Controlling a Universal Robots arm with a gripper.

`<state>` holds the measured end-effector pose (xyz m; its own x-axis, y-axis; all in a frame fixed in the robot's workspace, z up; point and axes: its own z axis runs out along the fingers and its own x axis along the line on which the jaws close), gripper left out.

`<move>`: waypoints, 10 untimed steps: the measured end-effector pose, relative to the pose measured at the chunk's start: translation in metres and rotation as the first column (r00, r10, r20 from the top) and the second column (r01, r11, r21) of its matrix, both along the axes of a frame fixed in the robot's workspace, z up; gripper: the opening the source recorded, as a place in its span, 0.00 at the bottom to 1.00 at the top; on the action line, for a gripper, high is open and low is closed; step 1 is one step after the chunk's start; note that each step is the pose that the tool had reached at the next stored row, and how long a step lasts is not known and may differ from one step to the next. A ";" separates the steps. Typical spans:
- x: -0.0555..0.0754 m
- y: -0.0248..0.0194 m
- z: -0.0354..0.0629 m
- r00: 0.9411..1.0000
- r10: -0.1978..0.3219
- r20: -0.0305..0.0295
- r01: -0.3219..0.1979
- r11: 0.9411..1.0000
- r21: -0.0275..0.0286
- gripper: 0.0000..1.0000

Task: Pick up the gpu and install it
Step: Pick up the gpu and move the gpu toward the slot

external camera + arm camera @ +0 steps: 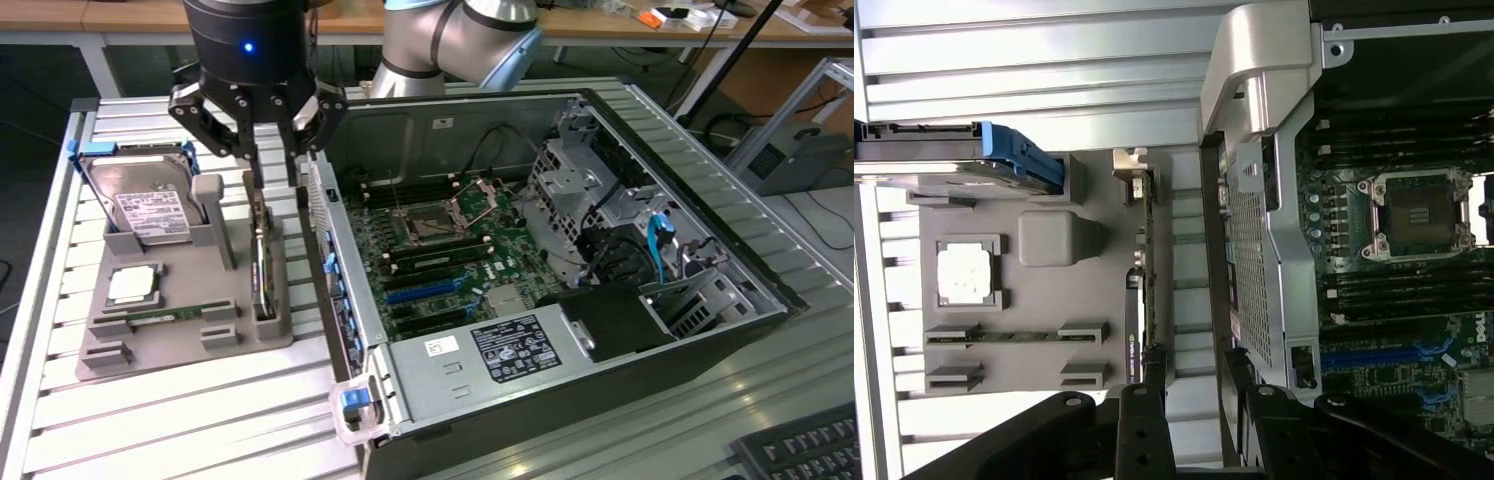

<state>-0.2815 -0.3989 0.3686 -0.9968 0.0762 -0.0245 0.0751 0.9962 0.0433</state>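
Note:
The gpu is a thin dark card standing on edge in a slot along the grey holder tray, on the side nearest the computer case. In the wrist view the gpu shows edge-on, with its silvery bracket at one end. My gripper hangs open just above the card's far end, with nothing between its fingers. In the wrist view the gripper straddles the gap between the card and the case wall, one finger in line with the card.
The tray also holds a silver hard drive in a blue caddy, a processor chip and a green memory stick. The open computer case with its motherboard lies at the exterior view's right. A keyboard sits at the near right corner.

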 end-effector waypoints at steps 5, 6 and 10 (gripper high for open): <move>0.000 0.0000 -0.0025 1.000 0.000 0.000 0.000 1.000 0.000 0.36; 0.000 0.0000 -0.0031 1.000 0.000 0.000 0.000 1.000 0.000 0.36; 0.000 0.0000 -0.0045 1.000 0.000 0.000 0.000 1.000 0.000 0.36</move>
<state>-0.2817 -0.3989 0.3641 -0.9968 0.0762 -0.0245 0.0750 0.9962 0.0434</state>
